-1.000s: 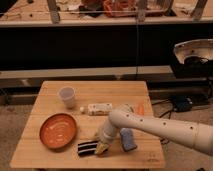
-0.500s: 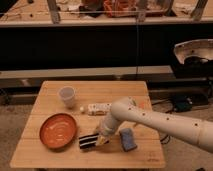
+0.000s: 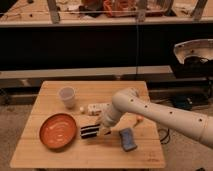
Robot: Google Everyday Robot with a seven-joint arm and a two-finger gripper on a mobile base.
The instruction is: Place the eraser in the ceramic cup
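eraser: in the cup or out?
Out. The eraser is held above the table beside the orange bowl; the cup stands apart, upright. The gripper is closed on the eraser's end.

Wood table (image 3: 45,156): pale, matt, faint grain. Arm (image 3: 155,114): smooth off-white plastic-looking shell w/ soft sheen. Its gripper (image 3: 103,131) is clamped on the eraser (image 3: 89,132) at the 3 o'clock end. Eraser is matt black w/ pale stripes. Ceramic cup (image 3: 67,96): smooth white. Bowl (image 3: 59,131): glossy orange. Pad (image 3: 128,139): dull blue-grey.
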